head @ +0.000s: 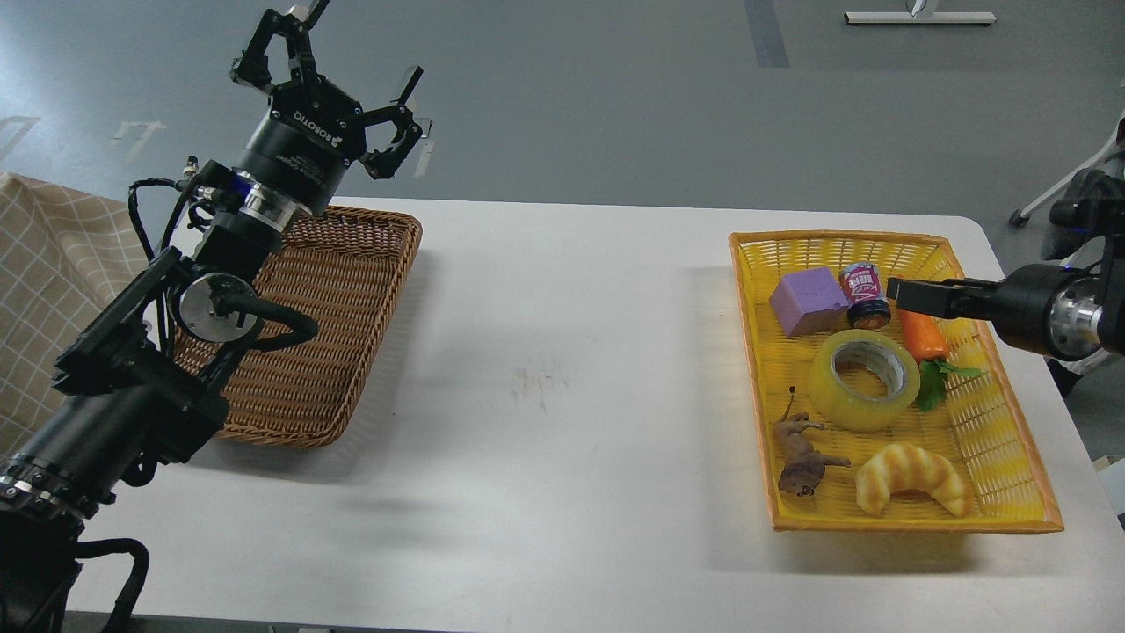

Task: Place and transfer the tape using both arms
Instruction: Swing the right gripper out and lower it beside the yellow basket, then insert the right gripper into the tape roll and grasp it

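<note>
The tape (837,403), a yellow translucent roll with a grey-white core, lies flat in the yellow basket (914,525) at the right. My right gripper (910,294) reaches in from the right, low over the basket's back part, just above and behind the tape and not touching it. It is seen edge-on as one dark bar, so its fingers cannot be told apart. My left gripper (356,48) is open and empty, raised high above the back edge of the brown wicker basket (352,290) at the left.
The yellow basket also holds a purple block (807,300), a small can (865,294), a toy carrot (923,338), a brown toy animal (802,457) and a toy croissant (912,477). A white table (562,369) bears both baskets. A checked cloth (53,272) lies at the far left.
</note>
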You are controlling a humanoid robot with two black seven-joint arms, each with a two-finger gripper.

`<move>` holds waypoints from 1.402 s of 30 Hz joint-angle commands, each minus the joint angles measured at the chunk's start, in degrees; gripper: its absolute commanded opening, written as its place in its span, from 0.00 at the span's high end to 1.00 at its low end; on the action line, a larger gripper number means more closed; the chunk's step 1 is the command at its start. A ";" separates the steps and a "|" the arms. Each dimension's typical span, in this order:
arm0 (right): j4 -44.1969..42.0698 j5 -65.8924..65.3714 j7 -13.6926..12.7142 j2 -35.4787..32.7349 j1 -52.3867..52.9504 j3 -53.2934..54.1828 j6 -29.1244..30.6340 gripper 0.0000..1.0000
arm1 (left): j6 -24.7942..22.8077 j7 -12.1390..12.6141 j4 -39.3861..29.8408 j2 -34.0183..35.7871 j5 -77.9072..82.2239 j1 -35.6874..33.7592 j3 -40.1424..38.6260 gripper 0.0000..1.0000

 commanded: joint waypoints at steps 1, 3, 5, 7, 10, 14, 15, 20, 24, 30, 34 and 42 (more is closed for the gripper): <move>0.79 -0.02 -0.09 -1.13 -0.04 -2.21 0.01 0.01 | 0.00 0.00 -0.01 -0.01 0.02 0.00 0.06 0.02; 0.71 -0.28 -0.62 -1.21 -0.21 -3.62 0.01 0.02 | 0.00 0.00 -0.01 -0.01 -0.07 0.00 0.06 0.02; 0.53 -0.98 -0.71 -1.21 -0.21 -4.59 0.01 0.03 | 0.00 0.00 -0.01 -0.01 -0.07 0.00 0.06 0.02; 0.36 -1.25 -0.71 -1.21 -0.21 -4.94 0.01 0.03 | 0.00 0.00 -0.01 -0.01 -0.07 0.00 0.06 0.02; 0.00 -1.68 -0.71 -1.13 -0.83 -5.21 0.01 0.03 | 0.00 0.00 -0.01 -0.09 -0.07 0.00 -0.02 0.02; -1.05 -2.04 -0.71 -0.78 -1.88 -5.12 0.01 0.03 | 0.00 -0.09 -0.01 -0.01 -0.07 0.09 -0.02 0.02; -1.31 -2.04 -0.71 -0.69 -1.88 -5.12 0.01 0.03 | 0.00 -0.09 -0.01 -0.01 -0.07 0.01 -0.02 0.02; -3.69 -3.00 -0.79 0.62 -1.80 -5.03 0.01 0.06 | 0.00 -0.09 -0.01 0.00 -0.07 0.09 -0.02 0.02; -5.18 -3.53 -0.71 2.03 -1.53 -5.03 0.01 0.14 | 0.00 -0.17 -0.01 -0.01 -0.07 0.09 -0.02 0.02; -6.68 -4.32 -0.71 3.88 -1.18 -5.12 0.01 0.23 | 0.00 -0.17 0.07 -0.01 -0.07 0.09 -0.02 0.02; -7.55 -5.37 -0.80 5.37 -1.18 -5.21 0.01 0.29 | 0.00 -0.17 0.07 -0.01 -0.07 0.09 -0.02 0.02; -8.61 -7.22 -0.71 7.31 -1.18 -5.47 0.01 0.34 | 0.00 -0.26 0.07 0.08 -0.07 0.09 -0.02 0.02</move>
